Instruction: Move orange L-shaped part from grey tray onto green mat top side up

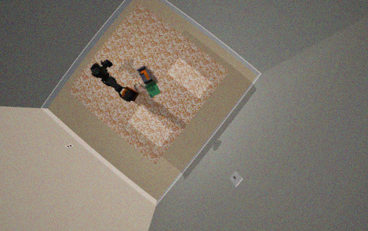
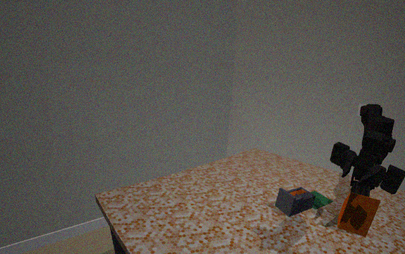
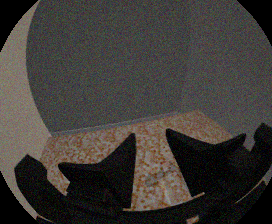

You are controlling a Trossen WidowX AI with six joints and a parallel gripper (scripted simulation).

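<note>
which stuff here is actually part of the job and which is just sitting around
Part of the job:
orange L-shaped part, in its pocket
grey tray
green mat
gripper, partly closed, holding nothing

Just there:
orange block at the arm's base
patterned table top

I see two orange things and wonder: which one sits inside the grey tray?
The small orange L-shaped part lies in the grey tray; the big orange block belongs to the arm.
</note>
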